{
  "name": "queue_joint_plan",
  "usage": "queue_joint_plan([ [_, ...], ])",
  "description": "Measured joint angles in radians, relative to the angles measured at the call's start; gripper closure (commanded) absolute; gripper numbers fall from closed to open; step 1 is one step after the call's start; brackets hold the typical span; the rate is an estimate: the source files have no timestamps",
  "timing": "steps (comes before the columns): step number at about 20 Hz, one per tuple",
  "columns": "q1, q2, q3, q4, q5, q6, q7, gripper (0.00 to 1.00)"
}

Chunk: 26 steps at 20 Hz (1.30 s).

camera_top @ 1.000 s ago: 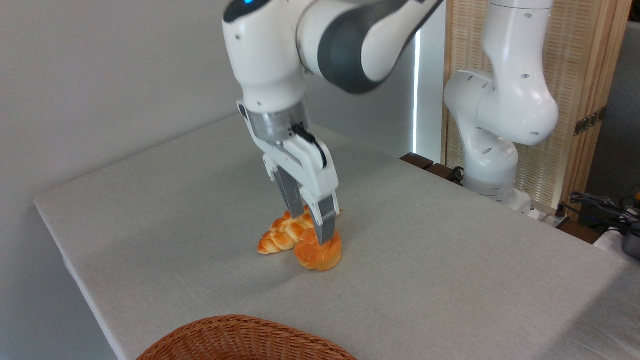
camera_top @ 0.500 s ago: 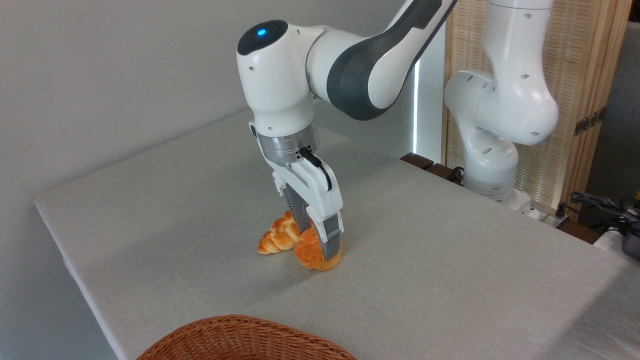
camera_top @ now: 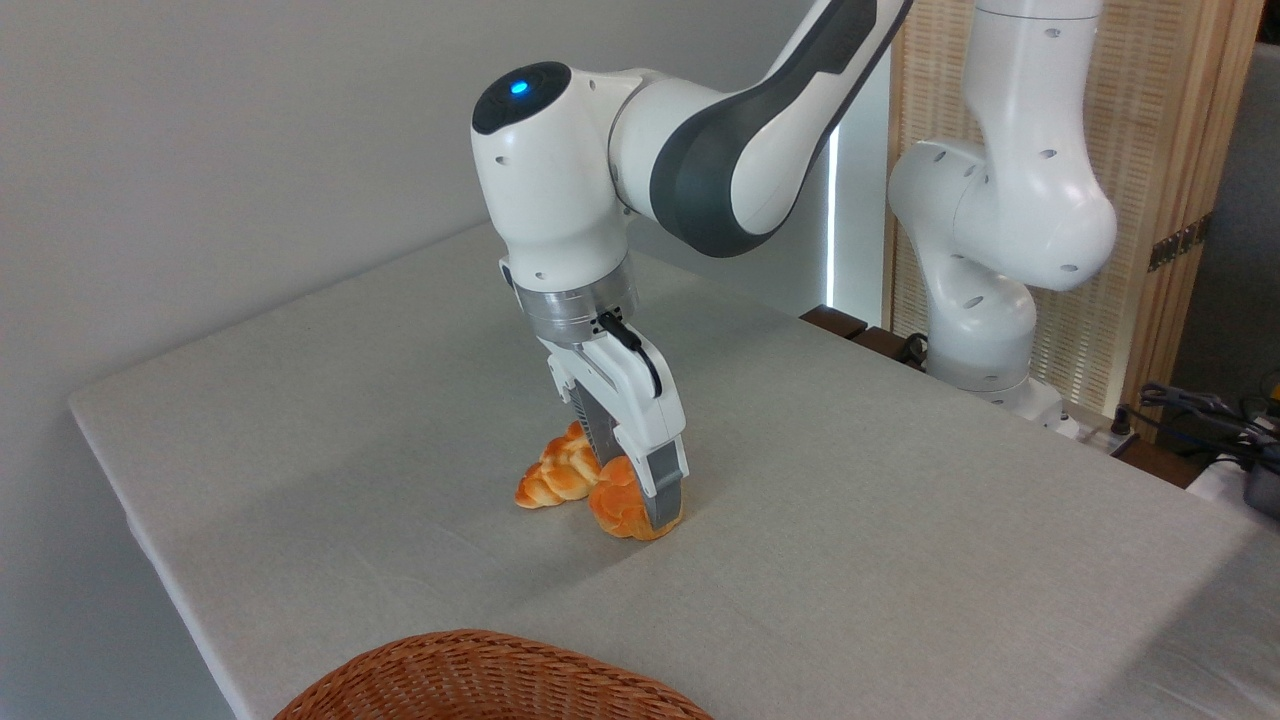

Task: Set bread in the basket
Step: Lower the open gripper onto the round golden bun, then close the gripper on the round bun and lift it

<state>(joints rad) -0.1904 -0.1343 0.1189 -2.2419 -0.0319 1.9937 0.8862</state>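
The two grey fingers (camera_top: pixel 664 492) of the white gripper (camera_top: pixel 640 505) reach down around the small, lumpy, deep orange bun (camera_top: pixel 625 510), one finger on its near right side, the other behind it and mostly hidden. Whether they are already pressing on the bun or only bracketing it cannot be told from this view; the bun sits on the table (camera_top: pixel 850 520) with no sign of lift.

Just behind and to the left of the bun, touching it or very nearly so, lies a paler golden braided loaf (camera_top: pixel 553 472). The far finger comes down between the two, so it is close to the loaf as well.

The brown woven wicker basket (camera_top: pixel 480 675) shows only as a curve of rim at the bottom edge of the view, well apart from the bun and nearer the camera.

The step in hand looks like the grasp itself. The next move calls for a firm closure on the bun alone, then a straight lift clear of the loaf before carrying it toward the camera and over the basket rim. The risk is dragging or nudging the braided loaf on the way up.
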Motion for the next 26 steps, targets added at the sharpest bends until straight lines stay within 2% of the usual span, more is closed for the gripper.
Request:
queue_joint_plan([
  [21,0.0,0.0,0.0,0.005,0.0,0.005,0.012,0.5],
  [26,0.005,-0.007,0.025,0.086,-0.003,0.037,0.012,0.5],
])
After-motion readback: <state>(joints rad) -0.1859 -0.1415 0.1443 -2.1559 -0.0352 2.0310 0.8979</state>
